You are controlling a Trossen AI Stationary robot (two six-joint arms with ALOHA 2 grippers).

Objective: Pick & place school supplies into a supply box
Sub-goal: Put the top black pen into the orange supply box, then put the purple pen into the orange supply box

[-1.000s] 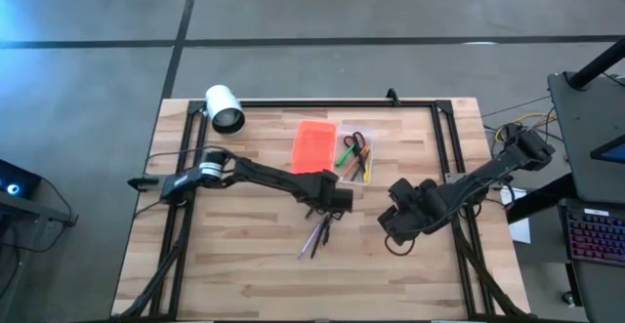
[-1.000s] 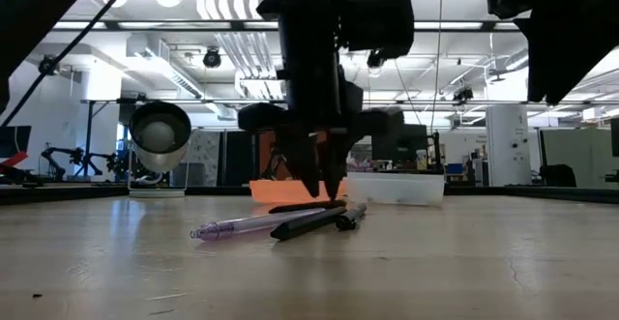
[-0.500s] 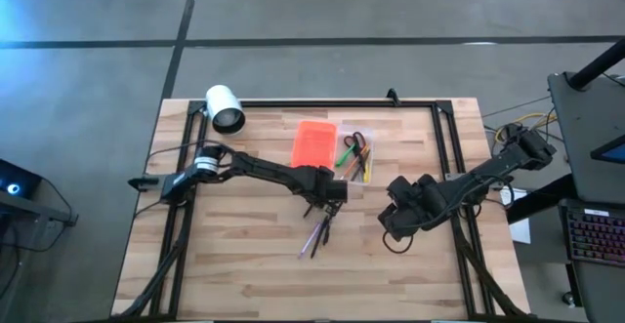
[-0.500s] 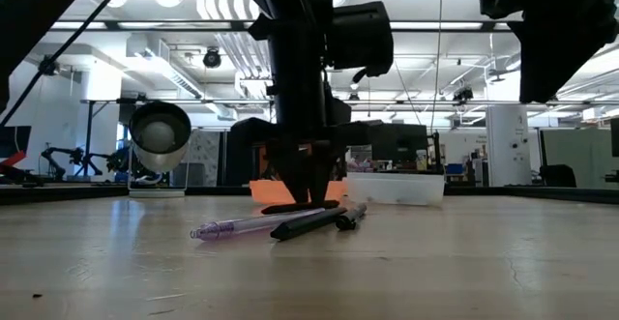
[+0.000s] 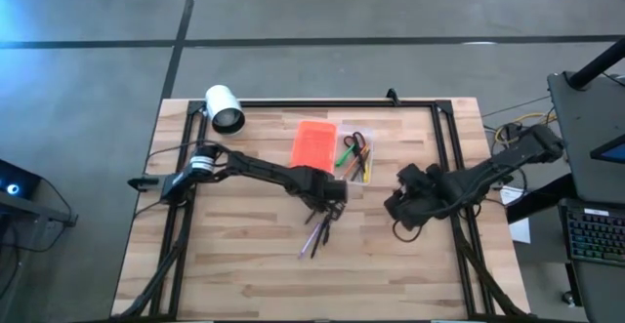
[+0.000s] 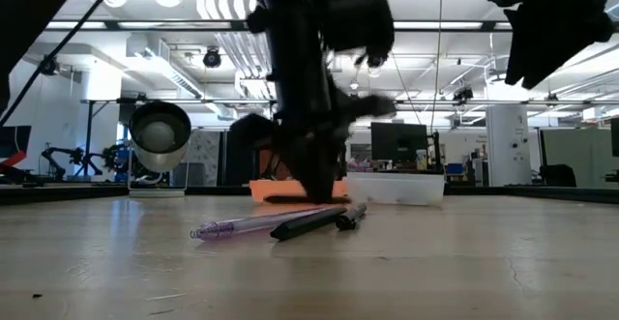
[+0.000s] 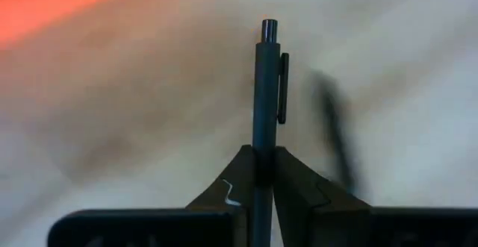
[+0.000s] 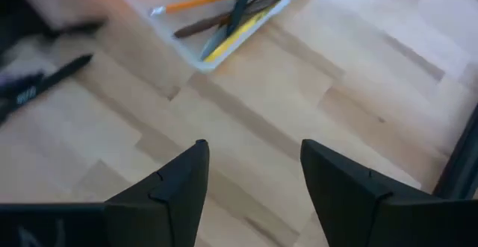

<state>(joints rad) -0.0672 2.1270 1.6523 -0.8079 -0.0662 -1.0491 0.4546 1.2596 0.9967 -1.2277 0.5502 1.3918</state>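
Note:
My left gripper [image 5: 324, 192] [image 7: 259, 174] stands over the table's middle, just near of the supply box, shut on a dark pen [image 7: 267, 90]. The box's orange lid [image 5: 313, 145] lies beside its clear tray [image 5: 354, 157], which holds several pens and dark-handled scissors. More pens [image 5: 317, 233] lie flat on the table near of the left gripper: a clear purple one [image 6: 251, 225] and dark ones [image 6: 308, 222]. My right gripper [image 5: 402, 206] [image 8: 254, 172] hangs open to the right of the tray and touches nothing. My left gripper pinches the dark pen's barrel [image 7: 261, 146] between its two fingers, coming from above and pointing down. The pen's clip end [image 7: 270, 45] sticks out beyond the fingertips. In the low view the pen [image 6: 295, 200] lies about level, just above the table.
A white cylinder [image 5: 225, 108] lies at the table's far left corner. A black frame rail [image 5: 322, 103] runs along the far edge and down both sides. Bare wood stretches along the near side of the table [image 5: 254, 274].
My left gripper has barely moved, but it has shut on the dark pen under it. My right gripper has moved a little toward the table's far edge and risen slightly.

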